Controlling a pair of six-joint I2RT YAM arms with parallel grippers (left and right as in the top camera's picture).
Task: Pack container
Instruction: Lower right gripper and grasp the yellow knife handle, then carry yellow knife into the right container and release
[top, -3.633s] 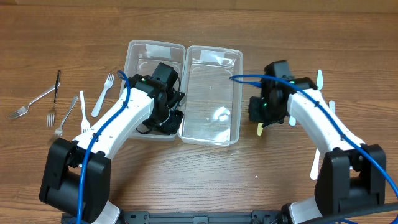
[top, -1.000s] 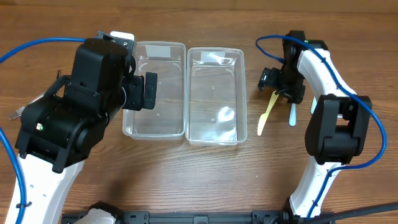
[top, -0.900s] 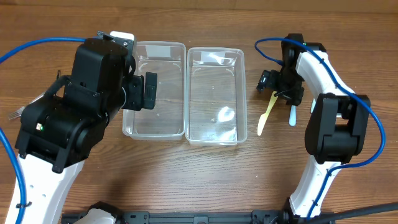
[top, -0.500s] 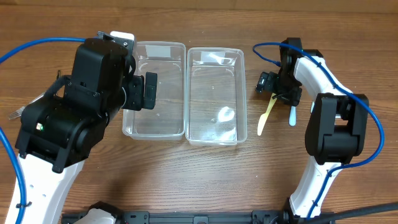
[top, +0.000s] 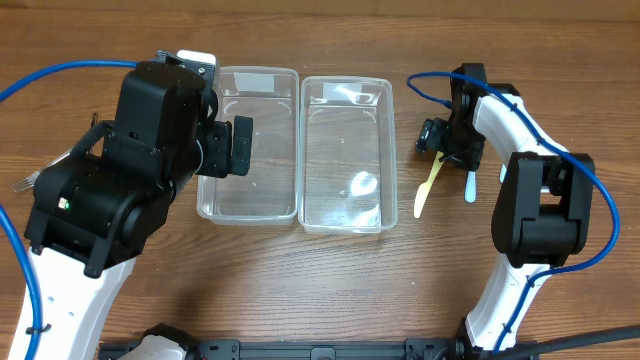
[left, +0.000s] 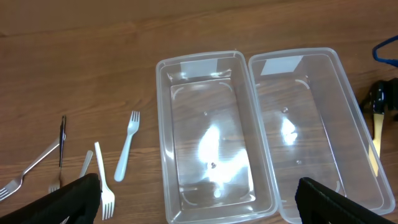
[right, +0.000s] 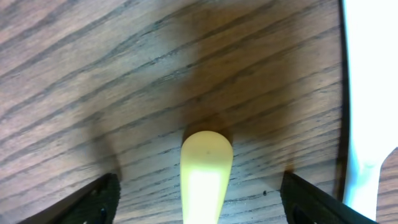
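Observation:
Two empty clear plastic containers sit side by side, the left one (top: 250, 180) (left: 211, 124) and the right one (top: 345, 120) (left: 311, 106). A yellow plastic utensil (top: 428, 188) lies on the wood just right of them. My right gripper (top: 438, 150) (right: 202, 199) is down over its upper end, open. The yellow handle tip (right: 206, 168) lies between the fingers (right: 99, 199), with wood showing on both sides. My left gripper (top: 225, 148) (left: 199, 186) hangs high above the left container, open and holding nothing.
A white plastic utensil (top: 468, 185) (right: 367, 93) lies close to the right of the yellow one. Left of the containers lie two white forks (left: 126, 155), metal forks (left: 31, 171) and a dark-handled piece (left: 63, 140), mostly hidden under my left arm in the overhead view.
The right gripper has moved right over the yellow utensil's upper end. The left arm, low in the left container a few seconds ago, now holds still high above it.

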